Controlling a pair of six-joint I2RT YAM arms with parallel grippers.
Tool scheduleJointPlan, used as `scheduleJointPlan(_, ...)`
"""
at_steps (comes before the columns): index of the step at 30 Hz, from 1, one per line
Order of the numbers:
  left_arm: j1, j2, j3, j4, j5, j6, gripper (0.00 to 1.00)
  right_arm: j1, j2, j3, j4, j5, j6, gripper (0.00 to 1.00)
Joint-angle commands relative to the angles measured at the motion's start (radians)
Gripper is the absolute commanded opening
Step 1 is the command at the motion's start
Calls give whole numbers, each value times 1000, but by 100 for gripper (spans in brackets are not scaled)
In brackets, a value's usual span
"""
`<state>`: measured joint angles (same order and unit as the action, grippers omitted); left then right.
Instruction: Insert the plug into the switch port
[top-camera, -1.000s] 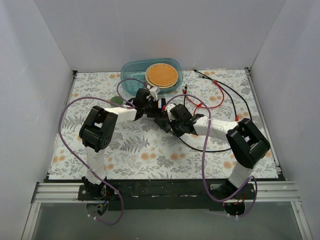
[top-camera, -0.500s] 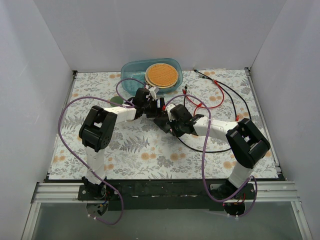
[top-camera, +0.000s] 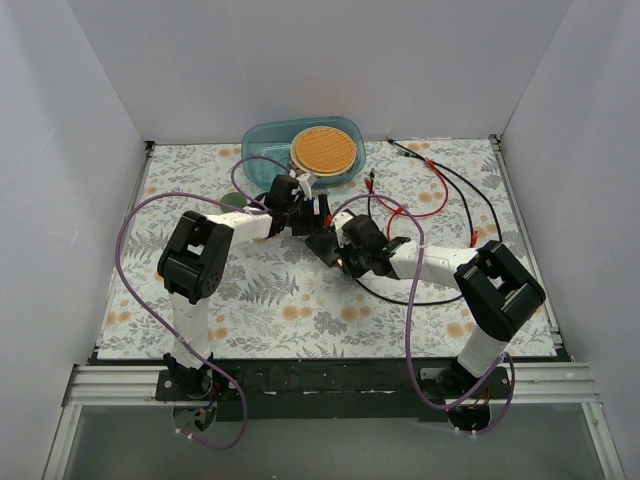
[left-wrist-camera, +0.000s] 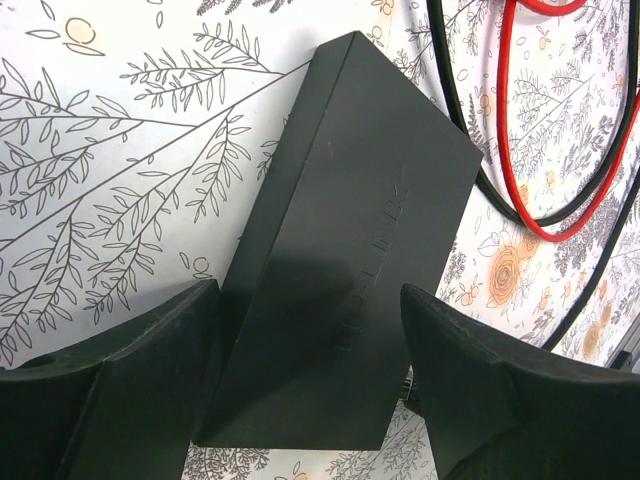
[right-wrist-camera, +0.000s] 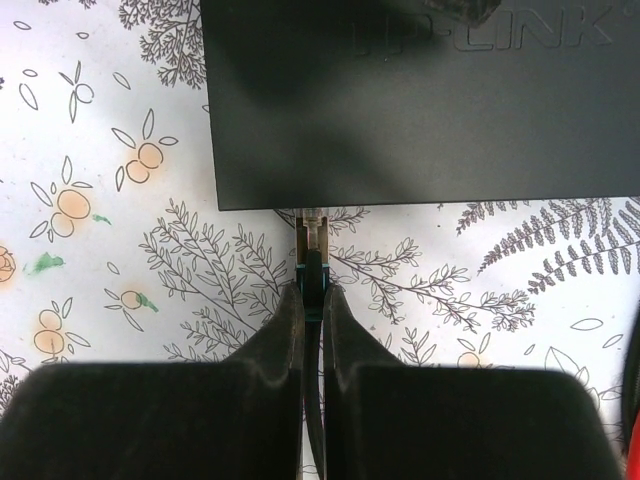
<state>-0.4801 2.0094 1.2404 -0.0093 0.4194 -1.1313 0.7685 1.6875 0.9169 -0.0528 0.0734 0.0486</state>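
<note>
Right wrist view: right hand (right-wrist-camera: 311, 296) pinches plug (right-wrist-camera: 313, 255) at switch (right-wrist-camera: 420, 110) edge; left hand (left-wrist-camera: 308, 300) straddles switch, grip unclear.

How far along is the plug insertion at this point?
Done: right fingers are shut on the plug, lined up with the black switch. In hand: the plug's tip is at the switch's edge while left fingers flank the switch's sides. Left: pushing it fully home; whether it has entered cannot be seen.
</note>
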Motion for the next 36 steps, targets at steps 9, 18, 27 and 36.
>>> scheduleJointPlan(9,-20,31,5,-115,64,-18,72,11,-54,0,166,37,-1,1)
scheduleJointPlan(18,-22,11,-4,-129,93,-5,71,11,-6,28,212,66,-6,1)
scheduleJointPlan(27,-28,-18,-25,-136,113,-16,69,11,37,92,177,74,34,1)
scheduleJointPlan(36,-40,-23,-21,-149,140,-12,68,11,32,112,189,62,-9,1)
